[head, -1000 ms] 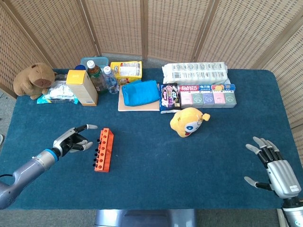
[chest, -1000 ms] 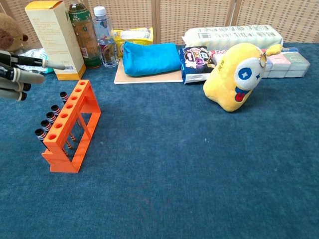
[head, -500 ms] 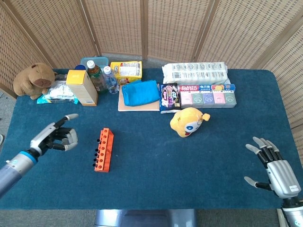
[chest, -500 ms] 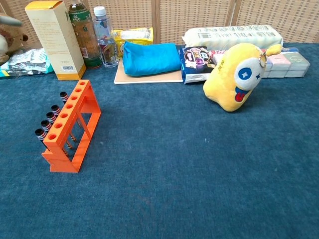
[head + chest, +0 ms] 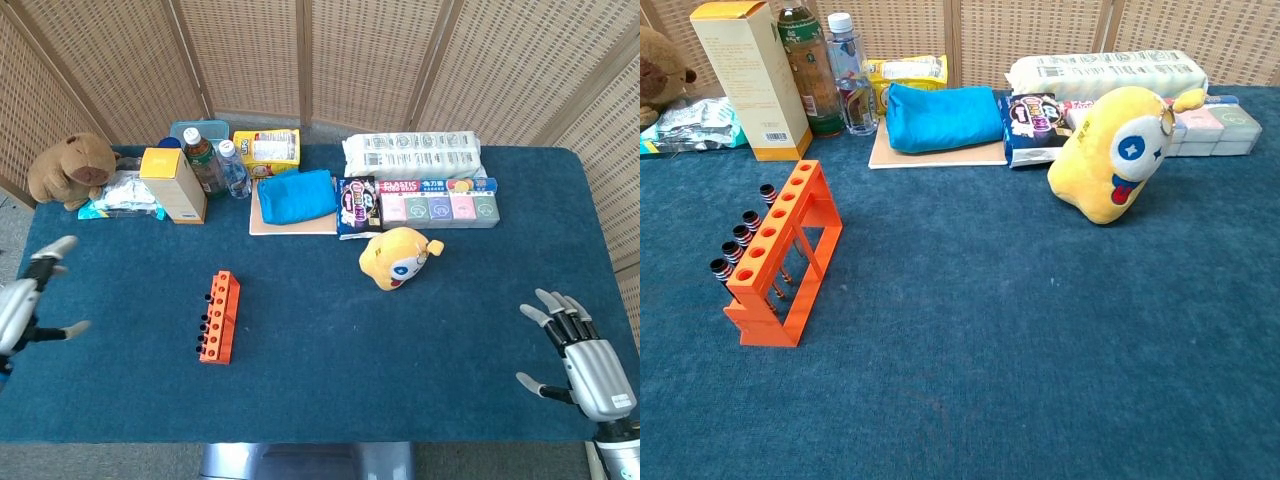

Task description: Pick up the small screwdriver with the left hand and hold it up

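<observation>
Left hand (image 5: 22,300) at far left edge of the table (image 5: 300,400) in head view, fingers spread, holding nothing, well apart from the orange rack (image 5: 218,316); not seen in chest view. Right hand (image 5: 580,355) at near right corner, fingers spread wide, empty, palm down over the table edge. Orange rack stands on the blue cloth left of center, a row of small screwdrivers (image 5: 740,238) hung along its left side, dark striped handles poking out, thin shafts visible under the rack in chest view. Which one is the task's cannot tell; all sit in the rack. Yellow plush toy (image 5: 395,257) right of center, well apart from the rack. Back row along the screen: brown capybara plush (image 5: 70,168), silver snack bag (image 5: 120,195), yellow carton (image 5: 172,184) upright, two bottles (image 5: 215,162) just beside it, yellow box (image 5: 267,150), blue pouch (image 5: 295,195) lying on a tan board, dark snack packet (image 5: 356,205), a boxed row of coloured packs (image 5: 438,203), white wrapped roll pack (image 5: 412,153) behind that.
</observation>
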`<state>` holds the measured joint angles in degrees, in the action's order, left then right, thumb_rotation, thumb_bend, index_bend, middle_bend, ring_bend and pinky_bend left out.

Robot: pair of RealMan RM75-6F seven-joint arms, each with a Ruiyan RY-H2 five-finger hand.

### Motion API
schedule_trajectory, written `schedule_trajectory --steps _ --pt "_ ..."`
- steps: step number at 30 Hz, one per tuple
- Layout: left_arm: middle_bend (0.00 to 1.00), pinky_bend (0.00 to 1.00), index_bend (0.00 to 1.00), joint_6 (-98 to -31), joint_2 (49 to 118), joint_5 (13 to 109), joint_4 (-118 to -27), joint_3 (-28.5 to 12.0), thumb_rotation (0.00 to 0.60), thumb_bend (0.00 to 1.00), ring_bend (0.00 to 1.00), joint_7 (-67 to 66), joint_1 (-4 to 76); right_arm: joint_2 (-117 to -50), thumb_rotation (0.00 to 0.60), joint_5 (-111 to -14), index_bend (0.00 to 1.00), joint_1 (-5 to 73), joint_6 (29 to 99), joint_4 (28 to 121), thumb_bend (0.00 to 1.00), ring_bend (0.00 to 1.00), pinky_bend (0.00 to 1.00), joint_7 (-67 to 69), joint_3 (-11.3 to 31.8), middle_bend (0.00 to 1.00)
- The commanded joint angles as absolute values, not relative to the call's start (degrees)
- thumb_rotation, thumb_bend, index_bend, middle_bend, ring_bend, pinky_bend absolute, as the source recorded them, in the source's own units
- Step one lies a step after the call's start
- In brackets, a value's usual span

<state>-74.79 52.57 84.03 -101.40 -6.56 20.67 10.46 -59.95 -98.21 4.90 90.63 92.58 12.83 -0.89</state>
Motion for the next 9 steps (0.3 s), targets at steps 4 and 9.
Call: schedule_trajectory --steps 4,9 --pt "0.0 0.15 0.0 -94.8 64.5 84.6 -90.6 -3.5 0.6 0.13 0.0 4.8 -1.7 -60.1 0.6 -98.0 0.15 4.5 92.1 92.2 0.04 0.0 0.0 12.9 -0.2 0.05" --pt "0.0 0.15 0.0 -94.5 64.3 83.3 -90.4 -3.7 0.6 0.13 0.0 4.2 -2.2 -60.2 0.6 -97.4 0.15 4.3 92.7 91.9 0.04 0.0 0.0 12.9 0.4 0.05"
